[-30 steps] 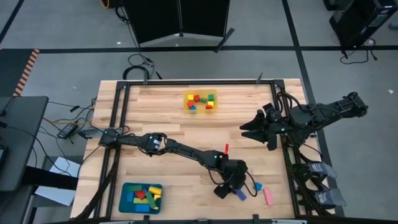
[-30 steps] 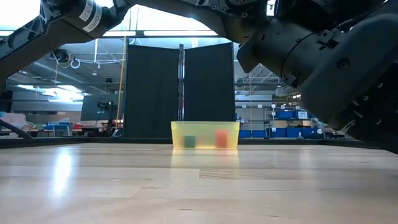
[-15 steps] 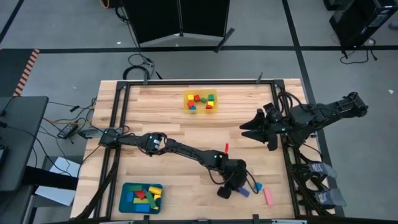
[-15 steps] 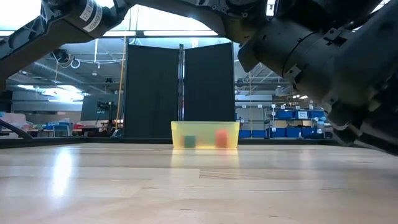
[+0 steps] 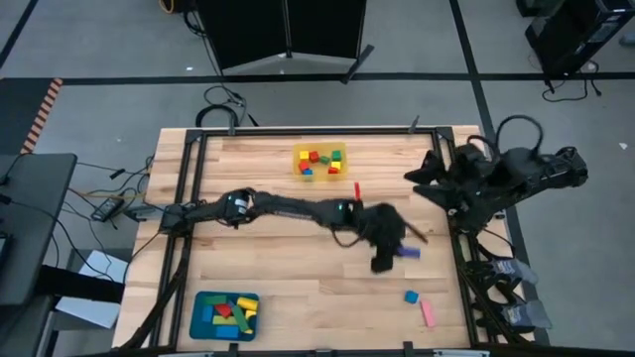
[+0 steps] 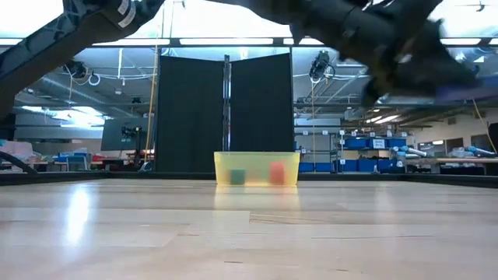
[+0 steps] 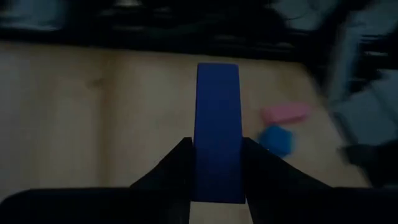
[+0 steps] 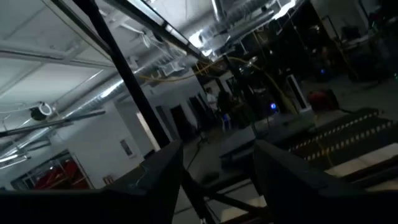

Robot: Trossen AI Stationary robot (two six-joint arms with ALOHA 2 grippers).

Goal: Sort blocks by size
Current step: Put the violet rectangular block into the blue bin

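Blue bar (image 7: 217,130) stands clamped between the left gripper (image 7: 216,186) fingers, jutting forward past the tips, above the table (image 5: 268,288); a second ago this gripper was low at the near right by the small blue block (image 5: 411,297) and pink bar (image 5: 429,313), now it is lifted toward mid-table, those two left behind; jaws narrow, shut on the bar; right gripper (image 5: 422,177) at the right edge, fingers parted (image 8: 165,168), holding nothing.

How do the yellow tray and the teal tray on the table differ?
The yellow tray is see-through and sits at the table's far edge; the teal tray is opaque and sits at the near left corner. The yellow tray holds little cubes; the teal tray holds mostly longer bars and looks fuller. Both hold mixed-colour blocks.
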